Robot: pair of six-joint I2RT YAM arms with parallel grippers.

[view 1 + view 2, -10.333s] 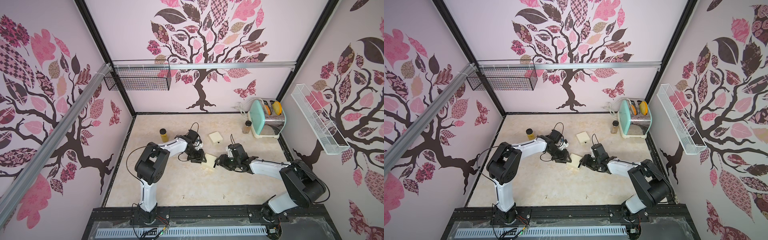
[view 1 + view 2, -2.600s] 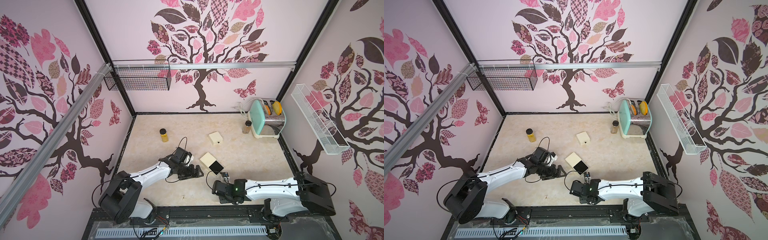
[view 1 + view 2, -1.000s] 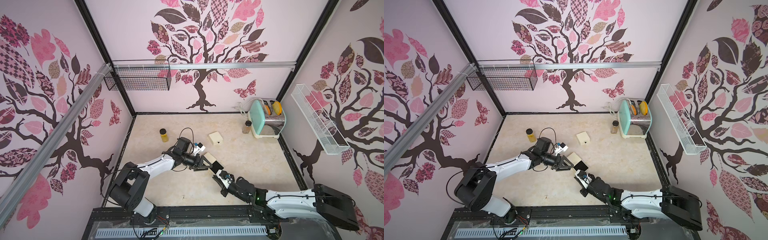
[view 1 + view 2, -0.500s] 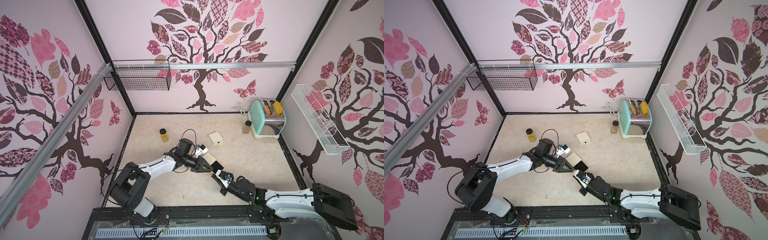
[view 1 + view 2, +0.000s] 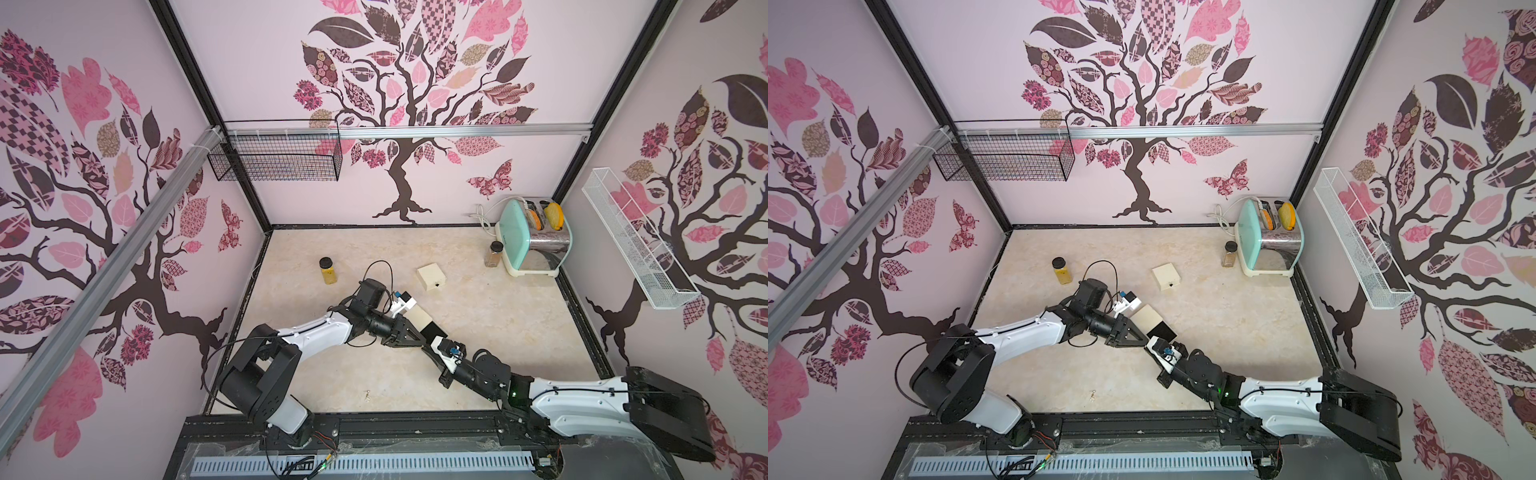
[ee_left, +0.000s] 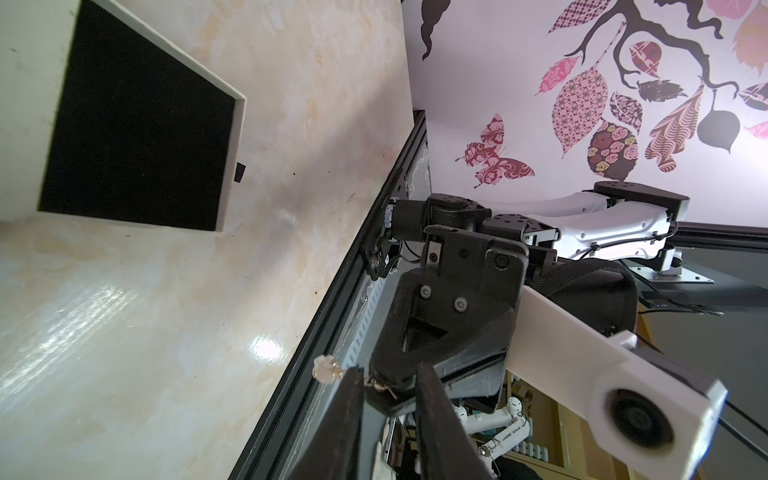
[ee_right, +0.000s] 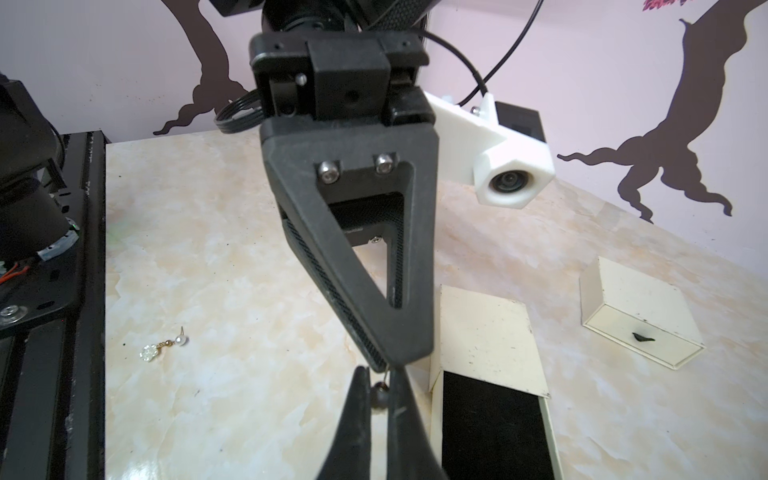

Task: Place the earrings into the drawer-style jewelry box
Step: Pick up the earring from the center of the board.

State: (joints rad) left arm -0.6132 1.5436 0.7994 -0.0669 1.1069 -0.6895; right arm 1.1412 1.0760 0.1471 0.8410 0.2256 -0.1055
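Just in front of the open drawer-style jewelry box, with its black-lined drawer pulled out, my two grippers meet tip to tip. My right gripper is shut on the bead of one earring. That earring's flower end sticks out past one finger of my left gripper. The left jaws stand a narrow gap apart, with the earring's wire and the right gripper's tip between them. Another earring lies on the table near the front edge, also visible in both top views.
A second small cream box sits shut behind the open one. A jar stands at the back left. A mint toaster and a spice jar are at the back right. Wire baskets hang on the walls.
The left jaws have narrowed around the tip of the right gripper. Both arms have lifted and moved to just in front of the open drawer.
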